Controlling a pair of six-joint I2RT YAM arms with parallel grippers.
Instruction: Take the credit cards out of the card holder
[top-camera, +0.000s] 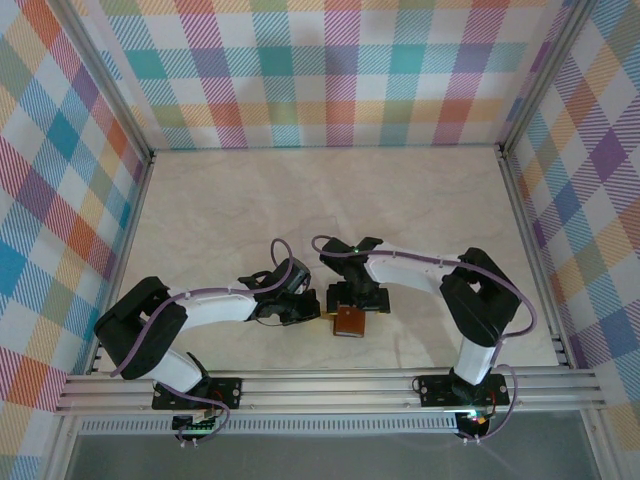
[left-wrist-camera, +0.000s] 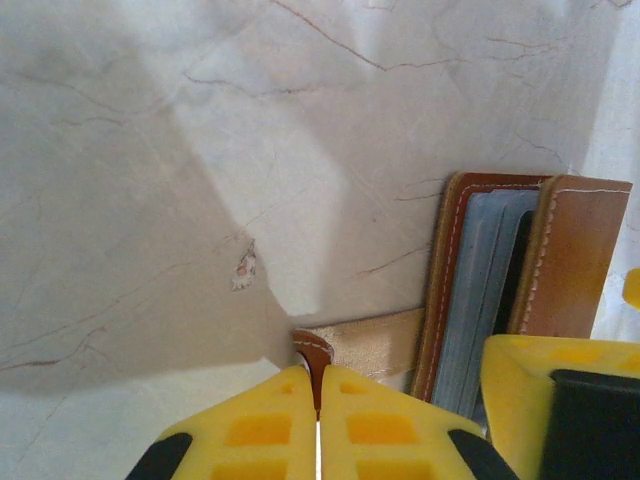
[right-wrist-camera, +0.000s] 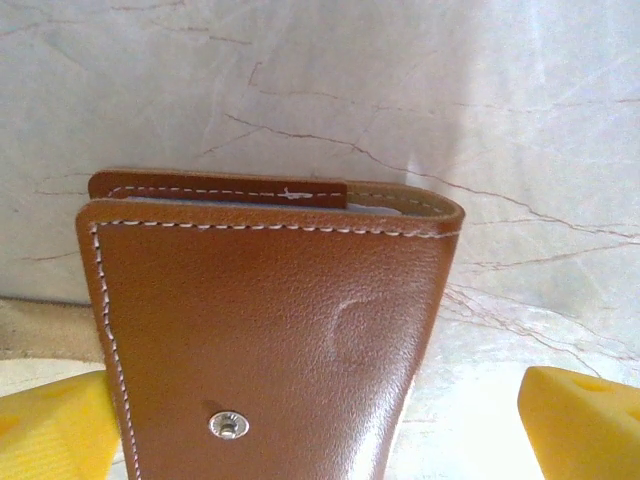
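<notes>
The card holder (top-camera: 349, 322), a reddish-brown leather wallet, lies folded on the table near the front, between the two arms. My left gripper (left-wrist-camera: 319, 385) is shut on its little snap tab (left-wrist-camera: 312, 348), just left of the wallet (left-wrist-camera: 578, 250). A pale grey-blue layer (left-wrist-camera: 490, 275) shows between the leather flaps; I cannot tell whether it is a credit card or the pocket. My right gripper (right-wrist-camera: 315, 430) stands open over the wallet (right-wrist-camera: 270, 300), one yellow finger (right-wrist-camera: 50, 430) on each side, the right one well apart from the leather. The metal snap (right-wrist-camera: 229, 425) faces up.
The marble-patterned tabletop (top-camera: 330, 200) is walled by plaid panels (top-camera: 60, 150) at the back and on both sides. A metal rail (top-camera: 330, 385) carries both arm bases along the near edge. A small chipped mark (left-wrist-camera: 244, 270) lies on the table left of the wallet.
</notes>
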